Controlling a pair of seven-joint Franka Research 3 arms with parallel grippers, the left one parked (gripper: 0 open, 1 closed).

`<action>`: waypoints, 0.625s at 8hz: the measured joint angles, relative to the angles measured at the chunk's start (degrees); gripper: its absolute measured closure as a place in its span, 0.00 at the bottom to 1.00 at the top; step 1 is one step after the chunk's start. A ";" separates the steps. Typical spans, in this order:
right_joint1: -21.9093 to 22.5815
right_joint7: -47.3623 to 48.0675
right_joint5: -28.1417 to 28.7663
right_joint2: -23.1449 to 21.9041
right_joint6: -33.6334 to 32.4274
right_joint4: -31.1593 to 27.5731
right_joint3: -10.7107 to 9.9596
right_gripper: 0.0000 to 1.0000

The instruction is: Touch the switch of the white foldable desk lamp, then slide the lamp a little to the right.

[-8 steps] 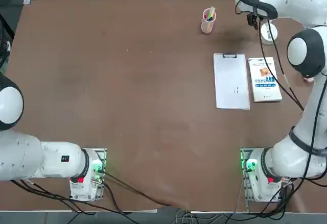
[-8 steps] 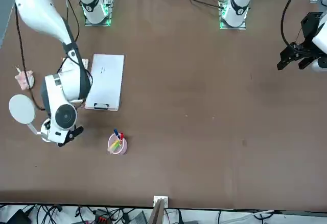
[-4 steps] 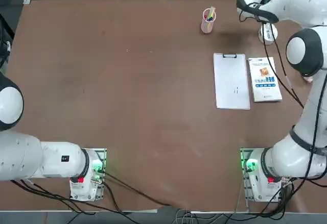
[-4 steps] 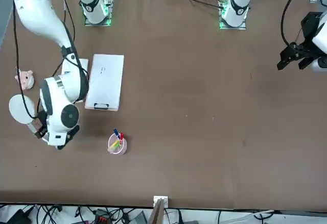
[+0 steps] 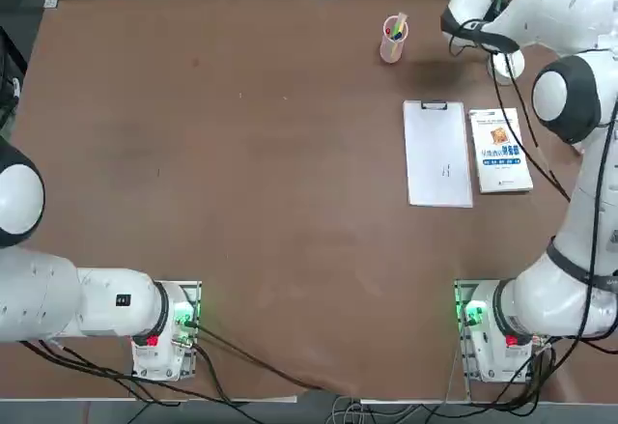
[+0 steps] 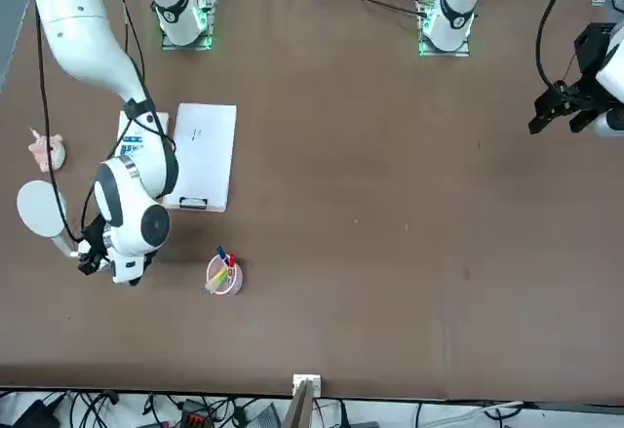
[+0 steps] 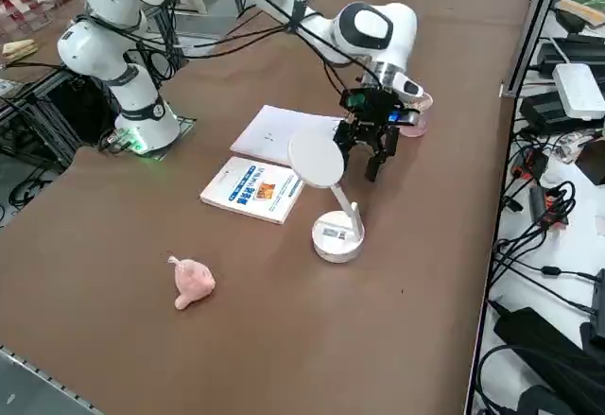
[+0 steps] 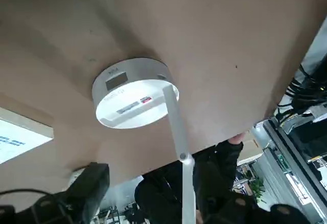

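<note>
lamp [image 7: 337, 218] white | pig [image 7: 193, 283] pink | pen cup [image 5: 392, 42] pink | table [image 5: 241, 154] brown | clipboard [image 5: 437, 154] white

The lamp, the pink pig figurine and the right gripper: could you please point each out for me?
White foldable desk lamp [image 7: 337, 237]: right side view, on its round base.
Pink pig figurine [image 7: 194, 283]: right side view, on its body.
Right gripper [image 7: 371, 160]: right side view, between its open fingertips, beside the lamp head.
</note>
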 joint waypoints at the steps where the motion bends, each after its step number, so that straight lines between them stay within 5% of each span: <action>1: -0.02 -0.17 -0.03 0.42 0.00 0.00 -0.04 0.00; 5: -0.71 -4.94 -0.27 0.55 -0.07 0.09 -0.71 0.00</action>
